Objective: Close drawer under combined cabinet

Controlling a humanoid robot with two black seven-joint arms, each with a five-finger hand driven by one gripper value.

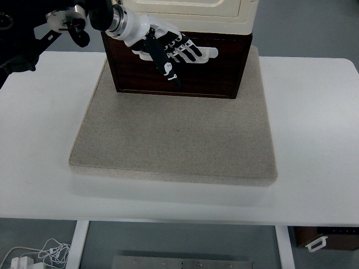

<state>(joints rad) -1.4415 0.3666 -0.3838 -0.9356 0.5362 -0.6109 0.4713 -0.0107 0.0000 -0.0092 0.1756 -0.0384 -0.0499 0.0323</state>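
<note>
Centrally, at twelve o'clock in the top view, stands the combined cabinet (196, 8): a cream upper body over a dark brown wooden drawer (210, 75) whose front panel faces the camera. Whether the drawer sits fully flush cannot be told from this angle. The cabinet rests on the far edge of a beige felt mat (174, 140), which lies on a white table (314, 140). The left hand (168, 50) enters from ten o'clock on a black-and-silver arm; its white-and-black fingers (199, 53) are extended and relaxed, laid flat across the upper part of the drawer front and pointing toward three o'clock, grasping nothing. The thumb points down toward five o'clock. At seven o'clock, beneath the table, white cables (39, 255) lie on the floor.
</note>
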